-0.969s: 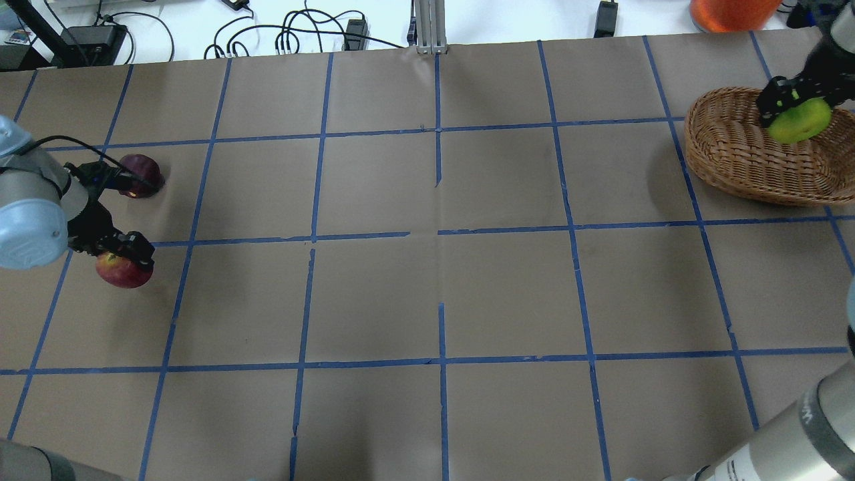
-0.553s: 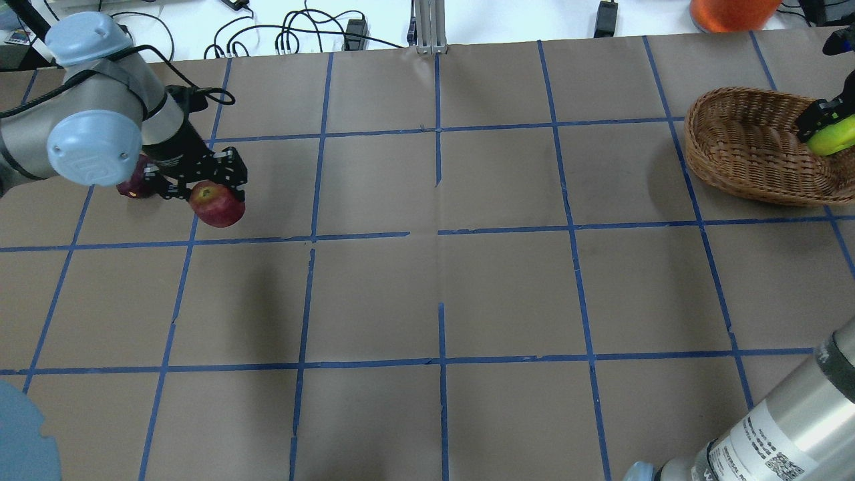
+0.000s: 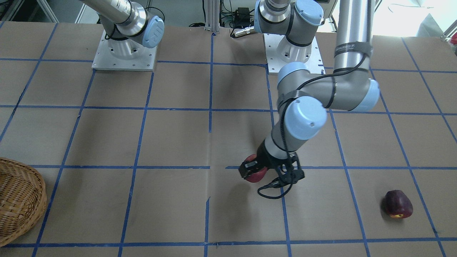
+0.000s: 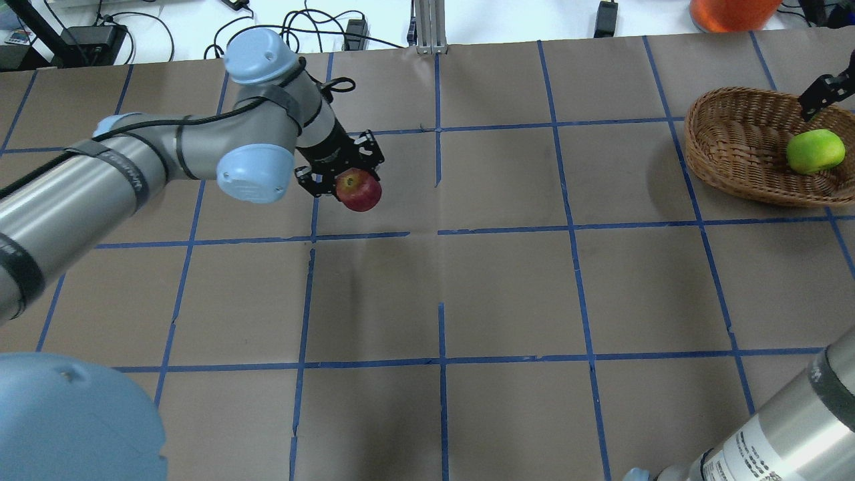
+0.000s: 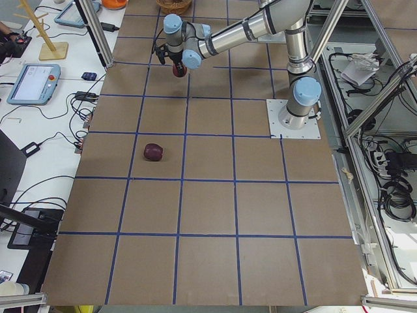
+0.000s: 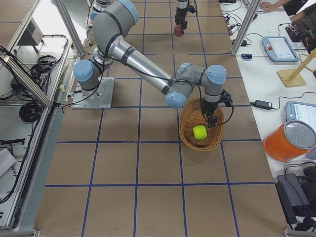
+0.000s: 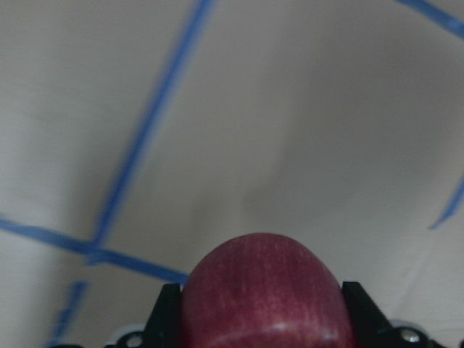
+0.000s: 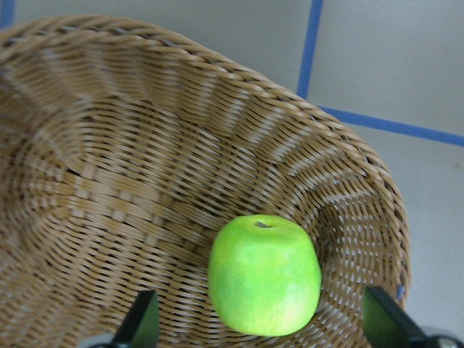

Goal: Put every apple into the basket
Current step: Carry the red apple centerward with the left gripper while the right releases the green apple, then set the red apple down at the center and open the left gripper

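My left gripper (image 4: 353, 182) is shut on the red apple (image 4: 359, 191) and holds it above the table, a little left of centre; the apple fills the bottom of the left wrist view (image 7: 261, 290). The lime green apple (image 4: 815, 151) lies loose in the wicker basket (image 4: 731, 157) at the far right, also in the right wrist view (image 8: 264, 274). My right gripper (image 6: 212, 120) hovers open above it, its fingers (image 8: 142, 322) wide apart. The dark maroon apple (image 3: 398, 204) lies on the table on my far left, hidden behind my left arm in the overhead view.
An orange container (image 4: 731, 13) stands beyond the basket at the far right corner. Cables and power bricks (image 4: 294, 37) lie along the far edge beside an aluminium post (image 4: 427, 27). The arm bases (image 3: 125, 53) sit at the near edge.
My left arm carried the red apple from the far left toward the table's centre. My right gripper let the green apple go into the basket and pulled away from it.
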Robot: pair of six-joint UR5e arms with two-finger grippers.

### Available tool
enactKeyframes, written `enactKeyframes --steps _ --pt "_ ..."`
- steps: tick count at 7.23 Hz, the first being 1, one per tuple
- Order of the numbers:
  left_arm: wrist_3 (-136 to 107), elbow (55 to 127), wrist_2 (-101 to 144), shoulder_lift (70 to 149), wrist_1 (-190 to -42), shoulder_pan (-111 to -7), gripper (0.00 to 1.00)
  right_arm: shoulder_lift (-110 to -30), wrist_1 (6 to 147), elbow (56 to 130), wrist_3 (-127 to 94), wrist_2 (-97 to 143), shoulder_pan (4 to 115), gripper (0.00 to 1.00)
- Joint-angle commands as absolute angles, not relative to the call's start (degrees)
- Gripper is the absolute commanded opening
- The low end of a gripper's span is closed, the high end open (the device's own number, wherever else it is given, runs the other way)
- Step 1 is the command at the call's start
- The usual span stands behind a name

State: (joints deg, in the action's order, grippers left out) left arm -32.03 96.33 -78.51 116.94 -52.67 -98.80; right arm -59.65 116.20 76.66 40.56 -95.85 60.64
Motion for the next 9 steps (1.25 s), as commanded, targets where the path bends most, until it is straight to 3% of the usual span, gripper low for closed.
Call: enactKeyframes --steps 1,3,6,9 --pt "-34.81 96.59 -77.95 122.42 -48.78 -107.55 0.44 -64.84 107.19 76.64 29.78 -95.45 67.82 1.0" --pt "-34.72 96.68 -77.61 120.77 -52.09 -107.4 1.0 -67.66 102.85 76.9 23.5 -93.97 73.36 1.0" --pt "-27.72 94.23 -77.7 115.25 -65.44 -97.25 1.0 -68.29 100.11 79.09 17.62 -86.06 77.94 1.0" --pt "-3.96 91.05 -84.86 111.1 -71.19 -83.36 1.0 -68.12 106.05 83.75 -2.56 -85.96 93.29 1.0"
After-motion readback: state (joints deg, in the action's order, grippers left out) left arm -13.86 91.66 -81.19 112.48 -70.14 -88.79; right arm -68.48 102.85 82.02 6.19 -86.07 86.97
